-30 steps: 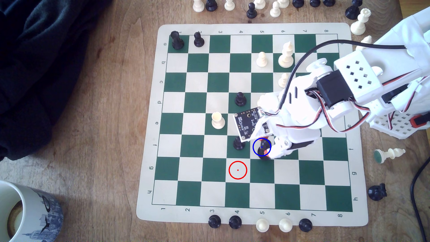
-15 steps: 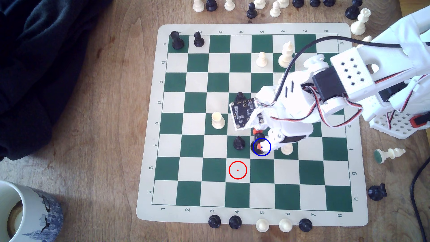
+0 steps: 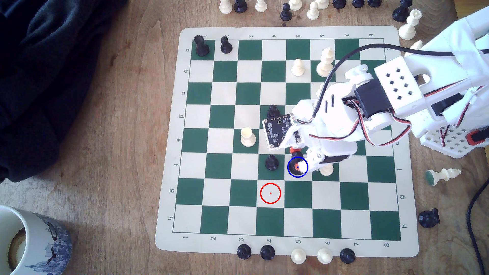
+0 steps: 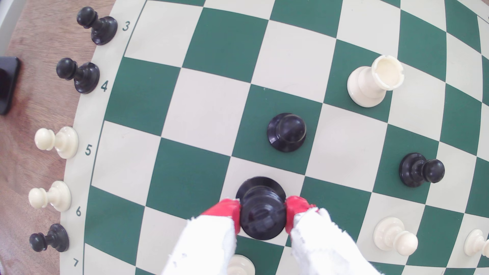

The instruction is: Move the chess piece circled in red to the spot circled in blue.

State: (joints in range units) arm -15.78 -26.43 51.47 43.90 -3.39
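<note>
The bulky glossy black piece [image 4: 260, 185] stands with its wide round base on a cream square, and my gripper [image 4: 263, 209] is shut on it, a red-tipped finger pressed to each side of its upper body. In the exterior view the same black piece [image 3: 291, 166] sits inside the blue ring on the cream square [image 3: 299, 178], with my gripper [image 3: 295, 158] over it hiding most of it. The red ring [image 3: 270, 193] marks a bare cream square one row nearer the exterior view's bottom and one column to its left.
A black pawn [image 3: 271, 162] stands on the green square just left of the held piece, and a white pawn [image 3: 326, 169] just right under the arm. A white rook [image 3: 248, 137] and another black pawn [image 3: 273, 111] stand further up. Spare pieces line the board's edges; a mug [image 3: 26, 243] sits bottom left.
My gripper has shifted slightly up the exterior view with the black piece, which now sits inside the blue ring. The white pawn beside it has come out from under the arm.
</note>
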